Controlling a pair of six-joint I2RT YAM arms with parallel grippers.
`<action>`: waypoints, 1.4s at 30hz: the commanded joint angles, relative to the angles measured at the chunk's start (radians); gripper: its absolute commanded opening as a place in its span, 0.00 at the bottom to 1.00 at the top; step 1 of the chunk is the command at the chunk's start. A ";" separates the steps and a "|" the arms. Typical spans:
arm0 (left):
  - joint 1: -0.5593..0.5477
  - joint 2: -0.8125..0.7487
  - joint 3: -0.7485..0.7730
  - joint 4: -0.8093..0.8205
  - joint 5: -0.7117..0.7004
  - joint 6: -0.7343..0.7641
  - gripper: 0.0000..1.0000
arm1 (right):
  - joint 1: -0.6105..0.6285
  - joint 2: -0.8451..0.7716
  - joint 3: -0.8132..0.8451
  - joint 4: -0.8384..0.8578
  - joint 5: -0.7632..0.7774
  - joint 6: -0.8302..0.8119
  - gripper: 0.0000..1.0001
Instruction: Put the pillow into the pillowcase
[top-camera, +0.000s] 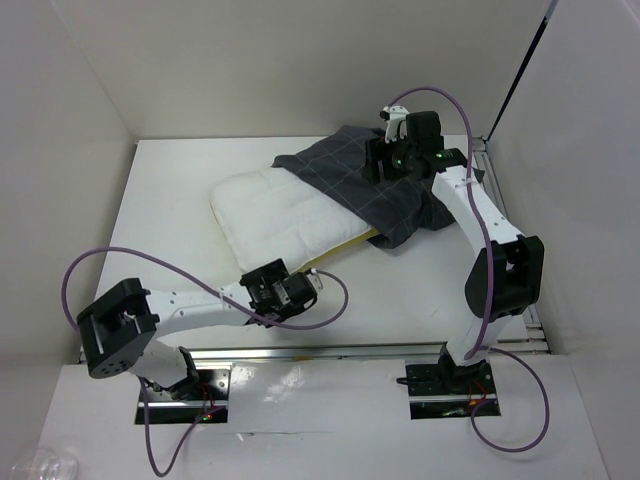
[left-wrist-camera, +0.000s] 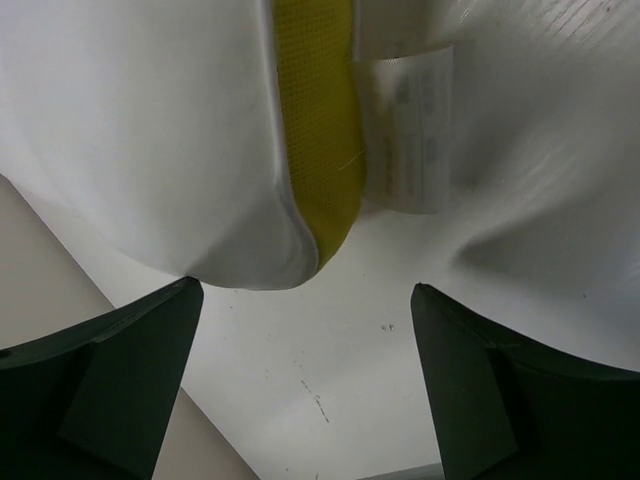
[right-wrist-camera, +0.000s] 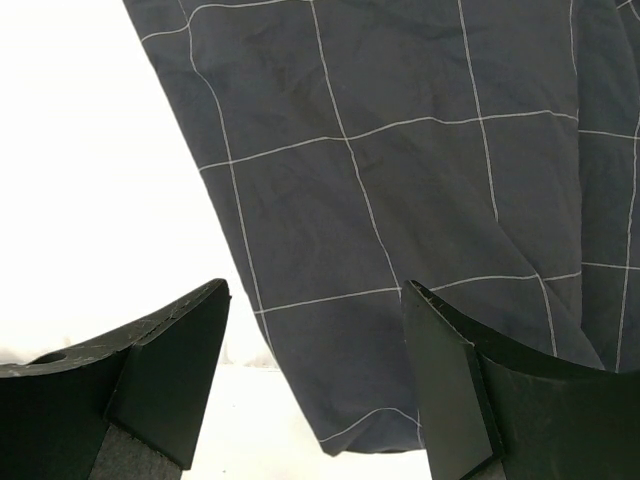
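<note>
The white pillow (top-camera: 265, 212) lies in the middle of the table with its right end under the charcoal check pillowcase (top-camera: 365, 190). In the left wrist view the pillow's near corner (left-wrist-camera: 150, 150) shows its yellow band (left-wrist-camera: 315, 130) and white tag (left-wrist-camera: 405, 130). My left gripper (top-camera: 288, 275) is open and empty just in front of that corner, its jaws apart over bare table (left-wrist-camera: 305, 300). My right gripper (top-camera: 378, 165) is open above the pillowcase (right-wrist-camera: 420, 180), its jaws spread over the case's edge (right-wrist-camera: 315, 300), with the white pillow (right-wrist-camera: 90, 170) to the left.
White walls close in the table (top-camera: 170, 180) at the back and both sides. A metal rail (top-camera: 330, 352) runs along the near edge and another (top-camera: 492, 175) along the right side. Purple cables (top-camera: 110, 255) loop from both arms.
</note>
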 joint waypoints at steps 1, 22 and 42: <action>-0.008 0.009 -0.060 0.161 -0.074 0.003 1.00 | 0.003 -0.007 0.046 -0.007 -0.003 0.011 0.77; 0.198 0.202 0.131 0.363 0.056 0.178 0.00 | 0.012 -0.017 0.034 -0.007 -0.012 0.002 0.59; 0.609 0.165 0.881 -0.127 0.636 0.097 0.00 | 0.031 -0.157 -0.178 0.047 0.130 -0.063 0.73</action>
